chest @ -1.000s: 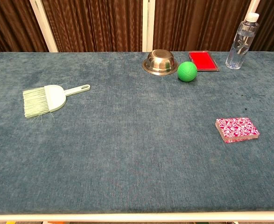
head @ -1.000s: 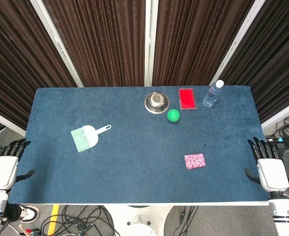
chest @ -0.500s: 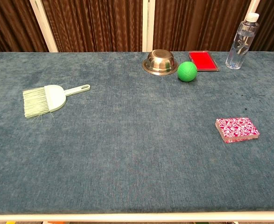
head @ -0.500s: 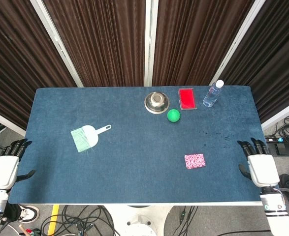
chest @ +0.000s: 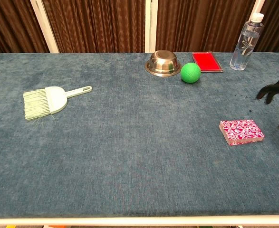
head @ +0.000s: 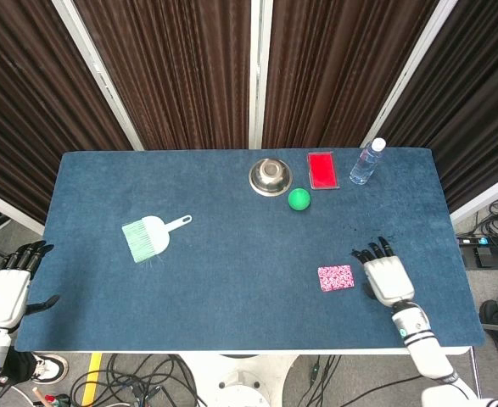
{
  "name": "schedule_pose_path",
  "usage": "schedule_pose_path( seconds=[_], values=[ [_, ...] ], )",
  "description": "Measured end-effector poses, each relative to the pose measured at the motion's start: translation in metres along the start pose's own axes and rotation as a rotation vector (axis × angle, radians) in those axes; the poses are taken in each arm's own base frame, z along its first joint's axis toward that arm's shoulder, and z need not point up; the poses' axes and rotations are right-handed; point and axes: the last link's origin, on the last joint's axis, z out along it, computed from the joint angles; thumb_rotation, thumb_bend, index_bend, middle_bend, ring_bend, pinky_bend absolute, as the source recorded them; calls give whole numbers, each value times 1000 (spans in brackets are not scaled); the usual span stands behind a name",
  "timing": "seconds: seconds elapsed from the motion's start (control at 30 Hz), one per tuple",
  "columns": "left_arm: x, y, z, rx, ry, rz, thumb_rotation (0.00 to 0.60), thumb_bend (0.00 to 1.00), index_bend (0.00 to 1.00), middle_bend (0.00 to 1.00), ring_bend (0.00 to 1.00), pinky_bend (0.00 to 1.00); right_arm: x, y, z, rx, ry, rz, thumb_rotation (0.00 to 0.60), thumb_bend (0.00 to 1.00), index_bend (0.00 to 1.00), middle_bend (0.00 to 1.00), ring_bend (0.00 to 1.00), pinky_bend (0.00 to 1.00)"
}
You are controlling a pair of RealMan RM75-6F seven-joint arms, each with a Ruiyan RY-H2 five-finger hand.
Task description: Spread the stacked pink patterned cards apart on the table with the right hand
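Observation:
The stack of pink patterned cards (head: 335, 277) (chest: 241, 131) lies squared up on the blue table, front right. My right hand (head: 384, 273) hovers over the table just to the right of the stack, fingers spread and holding nothing; a small gap separates it from the cards. In the chest view only its dark fingertips (chest: 272, 90) show at the right edge. My left hand (head: 7, 288) hangs off the table's front left corner, fingers apart and empty.
A steel bowl (head: 271, 175), a green ball (head: 299, 199), a red flat box (head: 322, 170) and a water bottle (head: 366, 162) stand at the back right. A pale green brush (head: 149, 236) lies at the left. Table edge (head: 249, 349) runs well in front of the cards.
My right hand has moved left from beyond the table's right edge to over the table, close beside the cards. The cards and the left hand have not moved.

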Motion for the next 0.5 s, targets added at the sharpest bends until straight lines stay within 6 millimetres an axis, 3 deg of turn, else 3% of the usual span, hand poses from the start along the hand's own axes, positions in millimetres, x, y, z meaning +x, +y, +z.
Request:
schedule_pose_path(
  seconds=[0.1, 0.27, 0.5],
  values=[
    [-1, -2, 0, 4, -7, -2, 600, 0, 156, 131, 114, 236, -3, -13, 11, 23, -25, -7, 600, 221, 234, 289, 207, 227],
    [-1, -5, 0, 8, -11, -7, 600, 0, 156, 131, 114, 236, -7, -26, 19, 46, -35, -6, 600, 221, 234, 288, 206, 232],
    [0, -10, -2, 17, -13, -10, 600, 0, 156, 132, 114, 236, -11, -35, 23, 61, -50, -10, 600, 220, 253, 288, 166, 120]
  ],
)
